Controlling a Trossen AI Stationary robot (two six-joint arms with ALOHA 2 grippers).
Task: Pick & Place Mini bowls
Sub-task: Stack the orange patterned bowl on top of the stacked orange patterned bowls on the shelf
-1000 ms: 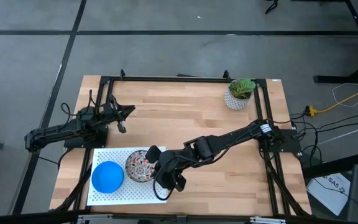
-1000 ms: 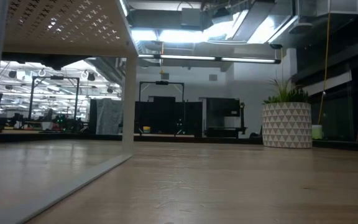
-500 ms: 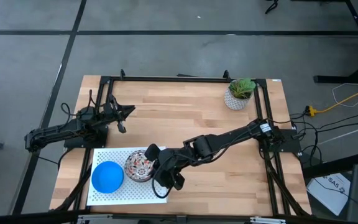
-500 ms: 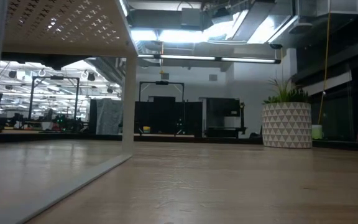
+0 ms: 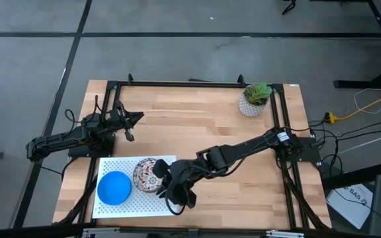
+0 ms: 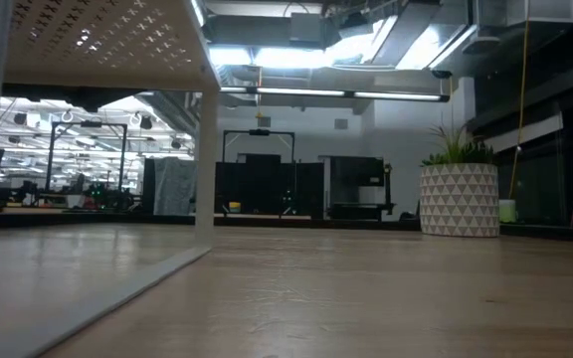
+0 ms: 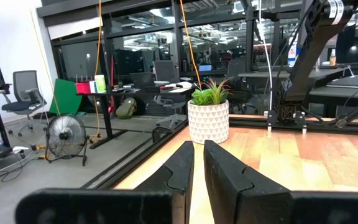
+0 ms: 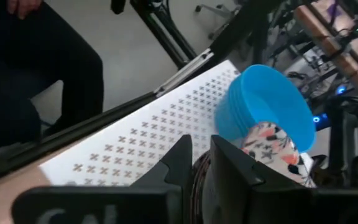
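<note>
A white perforated raised stand is at the table's near left. On it stands a nested stack of blue mini bowls (image 5: 114, 188) (image 8: 266, 102). To its right on the stand is a floral red-and-dark mini bowl (image 5: 144, 172) (image 8: 272, 146). My right gripper (image 5: 159, 180) (image 8: 201, 163) is at that bowl's near-right edge, its fingers almost together over the rim. My left gripper (image 5: 136, 119) (image 7: 198, 155) waits shut and empty at the far left, pointing level across the table. My right gripper has the floral bowl's rim (image 8: 199, 182) in the narrow gap between its fingers, one finger inside the bowl and one outside. It comes slanting down from the table's right. The fingers hide the spot where they meet the rim, and the bowl stays over the stand.
A white pot with a green plant (image 5: 252, 102) (image 6: 459, 199) stands at the far right corner. Bare wood lies between the stand and the pot. A person in dark clothes (image 8: 36, 68) stands beyond the table's near edge. A black frame runs around the table.
My right gripper has tipped a little at the wrist beside the floral bowl, staying at the bowl's near-right edge.
</note>
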